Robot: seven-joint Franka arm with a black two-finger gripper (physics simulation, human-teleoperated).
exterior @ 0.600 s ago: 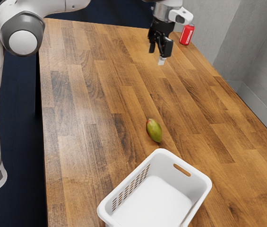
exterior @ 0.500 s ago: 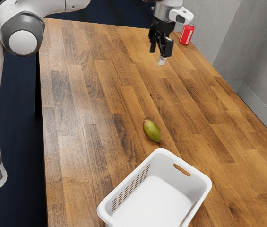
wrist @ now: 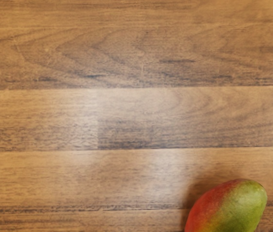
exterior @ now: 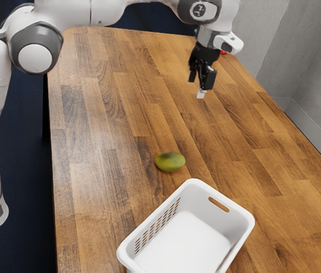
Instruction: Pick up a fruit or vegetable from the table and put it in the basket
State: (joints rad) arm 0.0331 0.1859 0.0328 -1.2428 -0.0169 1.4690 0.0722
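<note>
Your mango (exterior: 170, 162) (partly red) lies near the basket (exterior: 197, 196); your gripper (exterior: 201, 84) hangs spread, well apart from the basket.

Room to pass above the mango (exterior: 170, 162) — the basket (exterior: 197, 199) stands near — walls raised.

no legible text, small unreadable mark (exterior: 199, 9) on arm joint (exterior: 213, 13)

Exterior high, wrist closer — both overlook the table (exterior: 103, 199).
</note>
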